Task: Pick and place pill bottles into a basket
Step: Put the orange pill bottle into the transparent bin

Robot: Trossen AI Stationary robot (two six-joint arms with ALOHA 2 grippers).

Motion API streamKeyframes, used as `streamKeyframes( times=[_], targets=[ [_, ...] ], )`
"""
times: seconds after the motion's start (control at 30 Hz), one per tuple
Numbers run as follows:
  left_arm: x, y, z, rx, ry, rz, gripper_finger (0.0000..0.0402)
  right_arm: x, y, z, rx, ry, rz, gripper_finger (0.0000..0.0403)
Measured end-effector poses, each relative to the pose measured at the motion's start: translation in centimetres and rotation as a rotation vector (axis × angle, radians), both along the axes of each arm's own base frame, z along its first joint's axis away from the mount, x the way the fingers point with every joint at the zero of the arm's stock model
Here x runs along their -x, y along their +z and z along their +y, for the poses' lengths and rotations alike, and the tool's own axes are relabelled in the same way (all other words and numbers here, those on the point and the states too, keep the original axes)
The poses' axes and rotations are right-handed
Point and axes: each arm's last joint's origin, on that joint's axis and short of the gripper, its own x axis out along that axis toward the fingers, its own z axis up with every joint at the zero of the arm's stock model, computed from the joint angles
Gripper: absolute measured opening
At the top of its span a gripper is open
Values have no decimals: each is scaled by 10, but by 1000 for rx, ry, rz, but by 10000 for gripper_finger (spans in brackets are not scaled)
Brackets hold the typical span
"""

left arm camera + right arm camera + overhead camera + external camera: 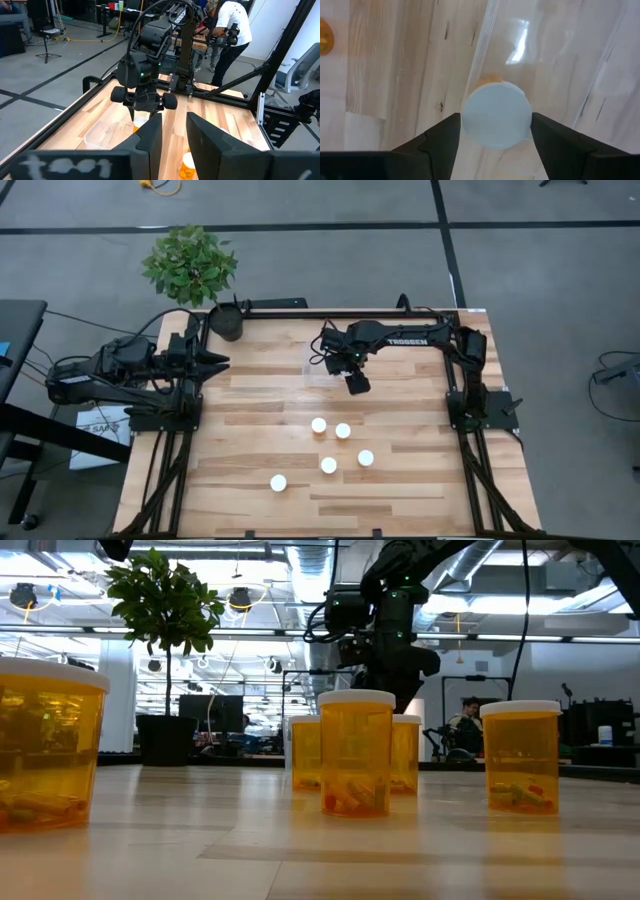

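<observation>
Here, right gripper (pixel 495 131) gripping upright pill bottle (pixel 496 115), cap up, over basket (pixel 600 75)

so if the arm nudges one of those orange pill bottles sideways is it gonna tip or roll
Could well tip: the pill bottles stand upright on flat bases, but are taller than they are wide. Likely light, since only a few pills lie at the bottom. Once on its side, the round body would probably roll across the smooth wooden table.

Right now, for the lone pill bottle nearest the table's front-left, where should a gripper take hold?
Come straight down and close on the sides of the lone pill bottle just below its white cap: it stands upright, with clear wood all round.
</observation>
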Motion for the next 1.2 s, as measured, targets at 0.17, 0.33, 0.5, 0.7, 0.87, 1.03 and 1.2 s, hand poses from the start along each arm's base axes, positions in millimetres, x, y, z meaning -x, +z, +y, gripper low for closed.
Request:
streamKeyframes(
  times=[0.17, 0.33, 0.5, 0.7, 0.87, 1.03, 1.2],
  targets=[
    [0, 0, 0, 0, 0, 0, 77, 0, 0, 0, 7, -2, 2, 235],
    [0, 0, 0, 0, 0, 0, 77, 0, 0, -1, 15, -29, 5, 235],
    [0, 0, 0, 0, 0, 0, 77, 1, 0, -1, 42, -33, 20, 235],
    [0, 0, 0, 0, 0, 0, 77, 6, 3, 0, 33, -32, 54, 235],
    [0, 0, 0, -18, -2, 3, 77, 4, 19, 0, 33, -31, 62, 235],
    [0, 0, 0, -22, 2, 3, 77, -1, 48, -2, 44, -35, 20, 235],
    [0, 0, 0, -22, 1, 8, 77, 3, 85, 0, 26, -116, -21, 235]
  ],
)
